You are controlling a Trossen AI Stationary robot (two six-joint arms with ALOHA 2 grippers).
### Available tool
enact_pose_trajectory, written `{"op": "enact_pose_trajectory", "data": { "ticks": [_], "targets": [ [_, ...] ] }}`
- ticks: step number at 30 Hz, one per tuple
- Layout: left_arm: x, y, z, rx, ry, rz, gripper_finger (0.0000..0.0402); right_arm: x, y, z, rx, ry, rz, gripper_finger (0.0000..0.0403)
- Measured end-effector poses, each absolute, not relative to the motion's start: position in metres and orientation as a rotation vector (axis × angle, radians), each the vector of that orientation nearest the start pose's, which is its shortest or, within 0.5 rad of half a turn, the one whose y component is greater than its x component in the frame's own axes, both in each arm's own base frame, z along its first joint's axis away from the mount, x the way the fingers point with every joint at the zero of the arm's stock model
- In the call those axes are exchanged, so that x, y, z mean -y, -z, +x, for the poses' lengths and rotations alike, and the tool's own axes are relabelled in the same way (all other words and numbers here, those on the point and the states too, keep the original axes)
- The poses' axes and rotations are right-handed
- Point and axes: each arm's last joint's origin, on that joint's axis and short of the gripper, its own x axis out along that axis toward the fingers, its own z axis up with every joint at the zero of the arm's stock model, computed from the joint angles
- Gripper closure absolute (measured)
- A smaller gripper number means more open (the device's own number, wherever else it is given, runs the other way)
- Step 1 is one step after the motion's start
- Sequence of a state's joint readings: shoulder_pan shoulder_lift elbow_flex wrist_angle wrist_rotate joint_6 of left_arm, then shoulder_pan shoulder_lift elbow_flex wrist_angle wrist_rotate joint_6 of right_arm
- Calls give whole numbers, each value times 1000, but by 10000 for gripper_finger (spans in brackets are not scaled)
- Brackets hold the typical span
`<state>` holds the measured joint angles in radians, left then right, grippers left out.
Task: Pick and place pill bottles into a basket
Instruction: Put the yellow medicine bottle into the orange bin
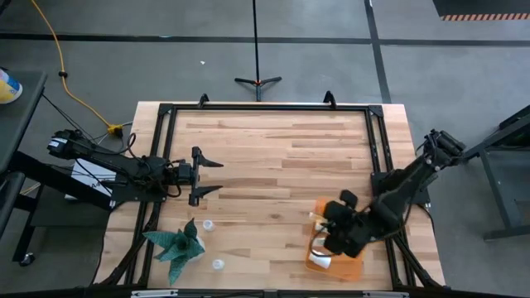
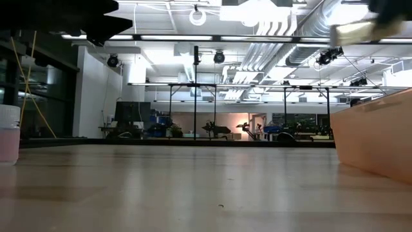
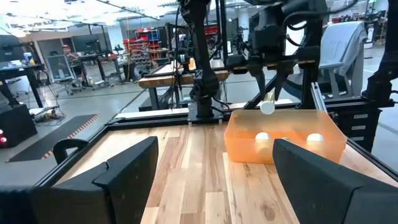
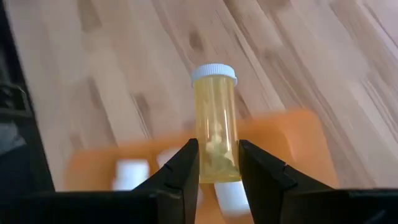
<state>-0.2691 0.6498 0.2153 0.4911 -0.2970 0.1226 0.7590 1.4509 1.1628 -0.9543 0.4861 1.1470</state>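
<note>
Pill bottle (image 4: 216, 124) clamped between right pincer (image 4: 217, 163) fingers, above orange basket (image 4: 292, 143), left pincer (image 1: 209, 177) apart

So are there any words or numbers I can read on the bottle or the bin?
None can be read.
Bottle held in the right pincer: translucent yellow with a white cap, no label visible.
Bin: plain orange, no writing.
Signs in the room behind: too small and blurred to read.

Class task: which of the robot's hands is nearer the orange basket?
Right. The right hand, holding a pill bottle, hovers directly over the basket; the left hand waits open across the table.
</note>
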Motion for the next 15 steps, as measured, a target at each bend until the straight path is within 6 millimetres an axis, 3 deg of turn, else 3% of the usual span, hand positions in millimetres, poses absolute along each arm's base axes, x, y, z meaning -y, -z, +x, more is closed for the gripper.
{"op": "enact_pose_trajectory", "data": {
  "ticks": [6,11,15],
  "targets": [
    [32,-220,149,53,-32,108,50,-192,-260,178,-996,362,243,305],
    [32,-220,149,52,-33,108,50,-198,-252,173,-971,366,68,305],
    [32,-220,149,52,-33,108,50,-195,-240,173,-1051,433,-29,305]
  ]
}}
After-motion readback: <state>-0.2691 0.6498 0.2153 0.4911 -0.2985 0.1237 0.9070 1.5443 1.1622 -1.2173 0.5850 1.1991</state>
